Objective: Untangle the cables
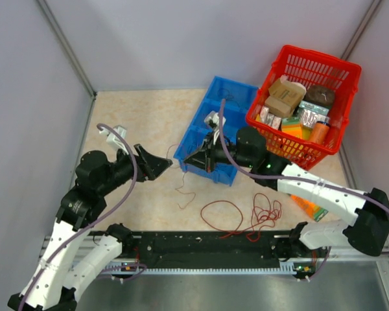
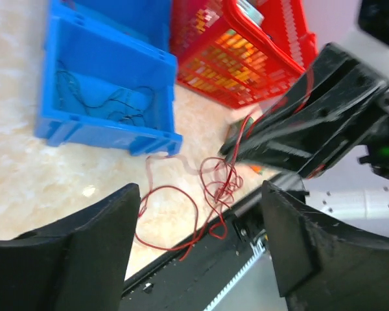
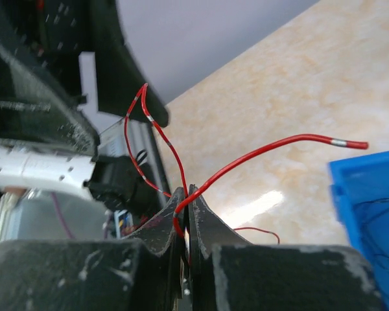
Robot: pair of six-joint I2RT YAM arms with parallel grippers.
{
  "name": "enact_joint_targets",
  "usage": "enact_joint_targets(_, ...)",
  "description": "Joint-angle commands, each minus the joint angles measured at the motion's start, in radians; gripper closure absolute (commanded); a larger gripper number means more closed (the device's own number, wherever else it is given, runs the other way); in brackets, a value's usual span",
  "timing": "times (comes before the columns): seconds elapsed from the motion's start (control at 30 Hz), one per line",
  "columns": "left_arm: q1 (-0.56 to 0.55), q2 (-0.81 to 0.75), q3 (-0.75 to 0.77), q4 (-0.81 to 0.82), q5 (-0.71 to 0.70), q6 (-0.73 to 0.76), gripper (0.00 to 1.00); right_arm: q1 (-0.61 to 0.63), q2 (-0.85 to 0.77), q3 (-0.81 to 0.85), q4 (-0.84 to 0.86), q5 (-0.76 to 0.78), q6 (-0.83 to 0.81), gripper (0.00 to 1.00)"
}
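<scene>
A blue bin [image 2: 104, 137] sits mid-bench. At its front left corner, the right arm's fingers [image 3: 162, 227] are pinched tight on the red cable [image 1: 223, 217], whose short free ends stick up above the grip. Another red cable lies in front of the bin, in one open loop beside a tighter snarl. Thin dark cables [image 2: 110, 103] lie jumbled inside the bin.

The left arm's fingers [image 2: 84, 240] are spread wide and empty, just left of the bin, pointing at the right arm's fingers.

The work looks partly done: the red cables seem free of the dark ones, but the red snarl and the dark jumble are not yet sorted.

Bare bench [image 1: 136, 116] opens left of the bin. A red basket [image 1: 297, 153] crowds the bin's right side, and a black rail [image 1: 201, 246] runs just in front of the loops.
</scene>
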Motion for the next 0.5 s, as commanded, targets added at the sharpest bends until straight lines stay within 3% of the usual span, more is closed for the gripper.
enact_joint_targets(0.0, 0.004, -0.071, 0.048, -0.074, -0.224, 0.077, 0.16, -0.086, -0.053, 0.148, -0.097, 0.130, -0.055, 1.00)
enact_joint_targets(0.2, 0.004, -0.115, 0.051, -0.106, -0.274, 0.102, 0.14, -0.266, 0.014, 0.413, -0.301, 0.164, -0.133, 1.00)
enact_joint_targets(0.47, 0.004, -0.112, 0.037, -0.114, -0.235, 0.103, 0.14, -0.435, 0.227, 0.577, -0.372, 0.191, -0.243, 1.00)
